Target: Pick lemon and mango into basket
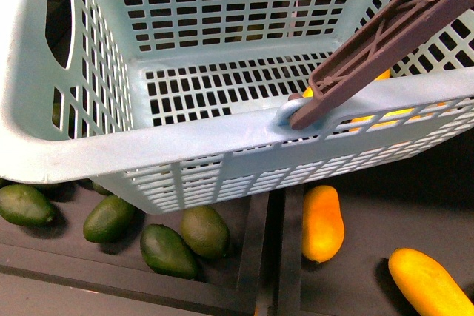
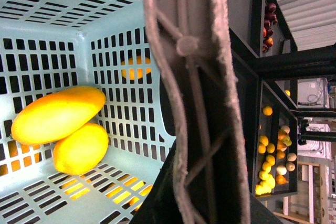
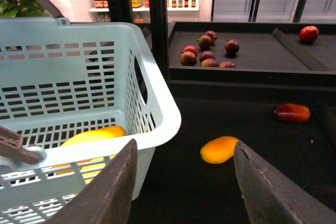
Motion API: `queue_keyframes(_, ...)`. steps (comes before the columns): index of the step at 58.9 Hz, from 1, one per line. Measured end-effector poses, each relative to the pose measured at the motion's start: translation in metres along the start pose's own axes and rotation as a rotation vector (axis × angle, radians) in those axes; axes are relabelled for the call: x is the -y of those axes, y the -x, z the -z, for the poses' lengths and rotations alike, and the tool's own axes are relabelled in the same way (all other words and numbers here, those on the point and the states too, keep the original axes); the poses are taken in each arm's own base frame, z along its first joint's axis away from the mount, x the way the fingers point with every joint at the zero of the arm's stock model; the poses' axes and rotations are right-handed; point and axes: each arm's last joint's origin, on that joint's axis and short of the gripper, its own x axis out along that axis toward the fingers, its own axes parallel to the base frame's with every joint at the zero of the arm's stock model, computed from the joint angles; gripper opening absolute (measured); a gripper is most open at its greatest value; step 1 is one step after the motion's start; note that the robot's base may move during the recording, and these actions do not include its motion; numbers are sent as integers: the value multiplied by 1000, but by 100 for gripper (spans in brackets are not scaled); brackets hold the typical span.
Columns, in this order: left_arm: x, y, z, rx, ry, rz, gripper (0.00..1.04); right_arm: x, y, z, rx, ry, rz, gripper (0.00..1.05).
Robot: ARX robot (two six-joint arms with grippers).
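The right gripper (image 3: 181, 182) is open, its 2 dark fingers (image 3: 113, 192) spread wide with nothing between them, low in the right wrist view. The left gripper is at the basket's handle. The basket (image 1: 185, 149) fills the upper front view, its brown handle (image 1: 385, 35) at upper right. 2 yellow mangoes (image 2: 58, 114) lie touching inside. Another mango (image 3: 220, 149) lies on the dark shelf (image 3: 252, 187) beside the basket.

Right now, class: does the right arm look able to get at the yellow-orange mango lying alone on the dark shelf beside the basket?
Probably yes. The right end effector is open, empty and aimed toward the mango, with bare shelf between them. The basket stands off to one side, clear of that path.
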Motion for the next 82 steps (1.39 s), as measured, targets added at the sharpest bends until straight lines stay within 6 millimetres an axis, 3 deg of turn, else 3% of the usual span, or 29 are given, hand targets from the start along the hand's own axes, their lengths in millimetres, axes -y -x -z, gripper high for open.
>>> queue_keyframes(12, 0, 0, 0, 1, 0, 0, 5, 0, 0, 0, 0, 0, 0, 91)
queue_keyframes(16, 0, 0, 0, 0, 0, 0, 5, 0, 0, 0, 0, 0, 0, 98)
queue_keyframes(82, 0, 0, 0, -6, 3, 3, 5, 0, 0, 0, 0, 0, 1, 96)
